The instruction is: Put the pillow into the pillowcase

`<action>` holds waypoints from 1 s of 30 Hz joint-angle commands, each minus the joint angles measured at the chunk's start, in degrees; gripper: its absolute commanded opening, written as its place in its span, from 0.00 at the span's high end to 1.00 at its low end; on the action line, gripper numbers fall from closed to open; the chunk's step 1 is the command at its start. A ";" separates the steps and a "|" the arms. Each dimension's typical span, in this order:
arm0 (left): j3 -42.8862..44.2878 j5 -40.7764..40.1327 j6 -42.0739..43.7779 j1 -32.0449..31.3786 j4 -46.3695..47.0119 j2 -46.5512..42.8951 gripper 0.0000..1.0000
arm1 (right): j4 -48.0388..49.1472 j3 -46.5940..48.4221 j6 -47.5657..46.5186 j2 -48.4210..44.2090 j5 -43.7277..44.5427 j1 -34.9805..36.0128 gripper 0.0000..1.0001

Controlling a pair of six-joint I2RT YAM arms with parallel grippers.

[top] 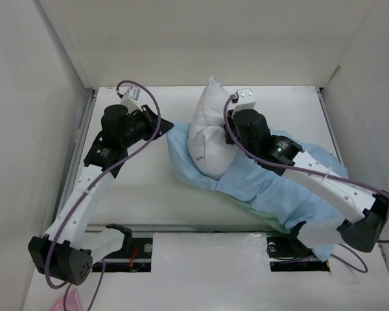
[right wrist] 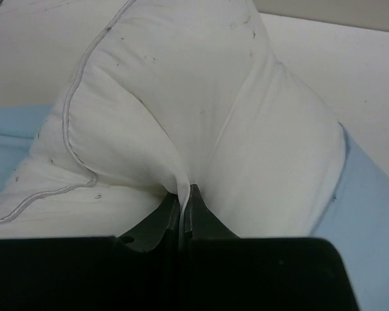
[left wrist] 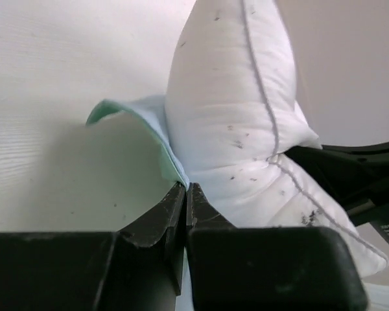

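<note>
The white pillow (top: 206, 133) stands bunched up on the left end of the light blue pillowcase (top: 266, 188), which lies flat across the table toward the right. My left gripper (top: 166, 127) is at the pillowcase's left edge. In the left wrist view the left gripper (left wrist: 187, 188) is shut on the lifted blue and mint edge of the pillowcase (left wrist: 139, 113), right beside the pillow (left wrist: 233, 110). My right gripper (top: 228, 144) presses into the pillow's right side. In the right wrist view the right gripper (right wrist: 185, 192) is shut on a pinched fold of the pillow (right wrist: 181, 91), with pillowcase (right wrist: 369, 220) beneath.
White walls (top: 26, 129) close in the table on the left, back and right. The right arm's black body (left wrist: 350, 168) sits just right of the pillow. Purple cables loop over both arms. A pink object (top: 71, 301) lies at the bottom left, off the table.
</note>
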 commanded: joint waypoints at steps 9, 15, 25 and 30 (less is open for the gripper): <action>-2.23 -7.97 3.19 2.03 11.10 -2.18 1.00 | 0.36 2.78 -7.14 -14.64 -20.94 0.81 0.20; -5.21 -8.68 5.47 2.03 11.63 -5.61 1.00 | -12.80 12.87 0.67 -10.18 2.32 0.81 0.18; -6.26 -6.92 6.53 2.03 12.16 -6.93 1.00 | -23.28 26.77 3.76 9.78 1.29 1.33 0.24; -6.27 -6.39 6.53 2.03 12.16 -7.46 1.00 | -27.13 29.24 5.68 15.41 3.92 3.27 0.25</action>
